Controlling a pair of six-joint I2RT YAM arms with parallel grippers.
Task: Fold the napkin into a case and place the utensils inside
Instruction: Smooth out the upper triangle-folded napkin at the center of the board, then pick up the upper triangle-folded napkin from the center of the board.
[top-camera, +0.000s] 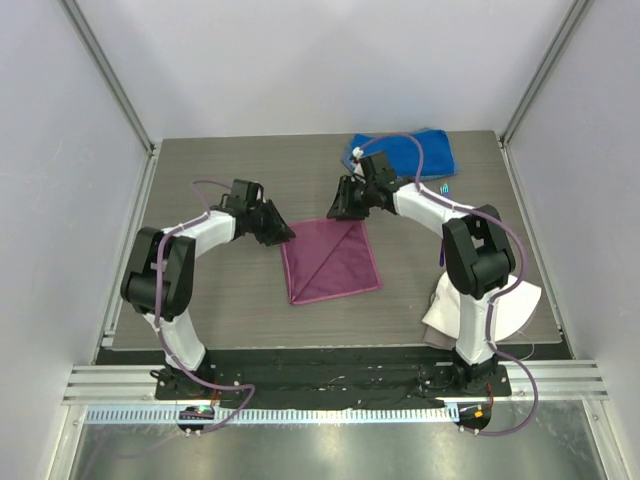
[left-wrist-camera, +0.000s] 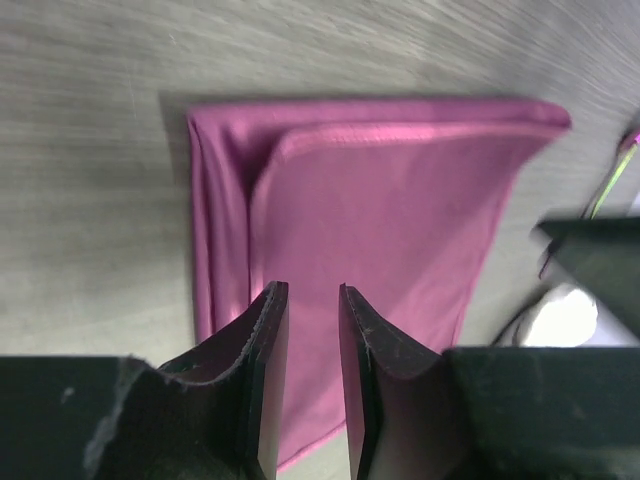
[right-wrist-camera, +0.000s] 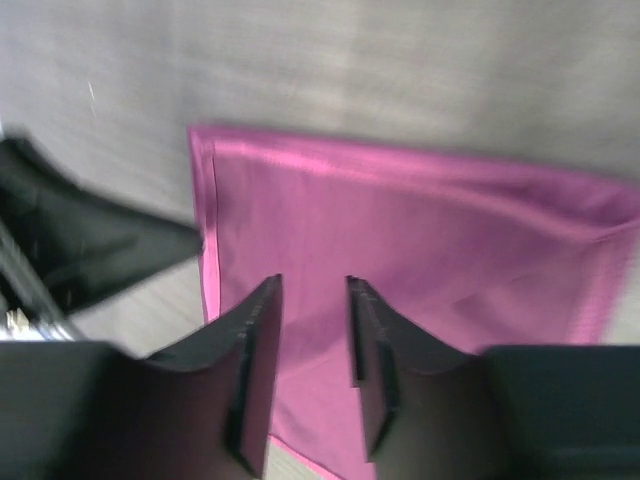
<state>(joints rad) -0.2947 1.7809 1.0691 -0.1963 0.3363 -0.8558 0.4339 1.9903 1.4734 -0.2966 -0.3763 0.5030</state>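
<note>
The left gripper (left-wrist-camera: 305, 330) and right gripper (right-wrist-camera: 313, 330) hang part-open and empty over the far edge of the napkin (top-camera: 330, 262), likely poised to pinch it for another fold. The napkin lies flat beneath and between them, one layer doubled over, on a grey wood-grain table (top-camera: 220, 180). A blue towel (top-camera: 410, 152) sits beyond the right gripper, and white walls (top-camera: 300, 60) stand around.

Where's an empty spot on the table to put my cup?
Bare table at far left, beyond the left arm, and the strip between napkin and near edge. Crowded on the right: blue towel, right arm, white cloth.
</note>
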